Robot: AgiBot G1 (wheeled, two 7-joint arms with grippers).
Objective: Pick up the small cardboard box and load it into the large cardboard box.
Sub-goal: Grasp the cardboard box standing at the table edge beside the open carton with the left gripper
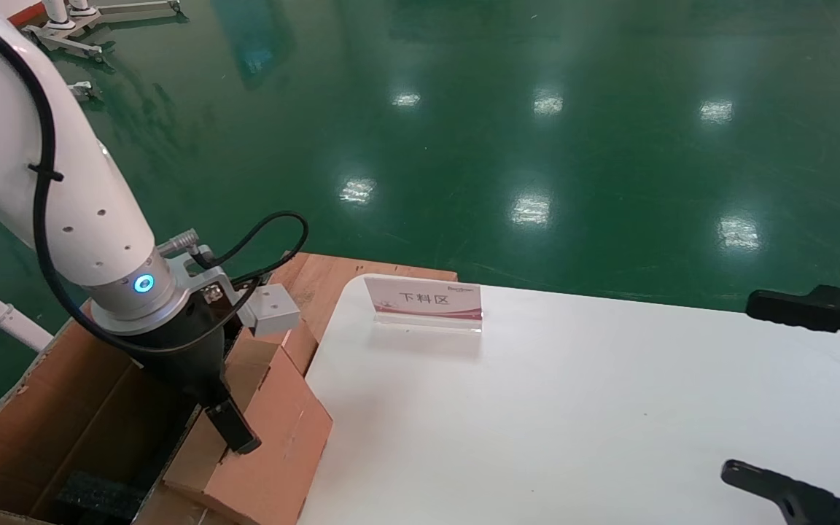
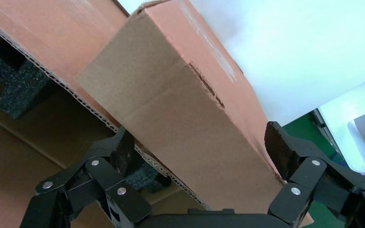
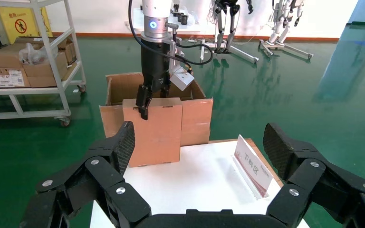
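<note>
My head camera looks forward and down over the white table point(image 1: 573, 408), cartons at its left edge. My left wrist camera sits very close against the small cardboard box point(image 2: 190, 123), gazing along it past the left gripper point(image 2: 199, 152). My right wrist camera faces back across the table (probably from its far right end), sharing the sign point(image 3: 253, 165) with the head view.

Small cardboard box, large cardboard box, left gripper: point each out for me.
small cardboard box point(image 1: 274, 437), head view, orange-brown top face.
large cardboard box point(image 1: 63, 408), head view, inner wall.
left gripper point(image 3: 145, 102), right wrist view, between fingertips at the small box's top edge.
</note>
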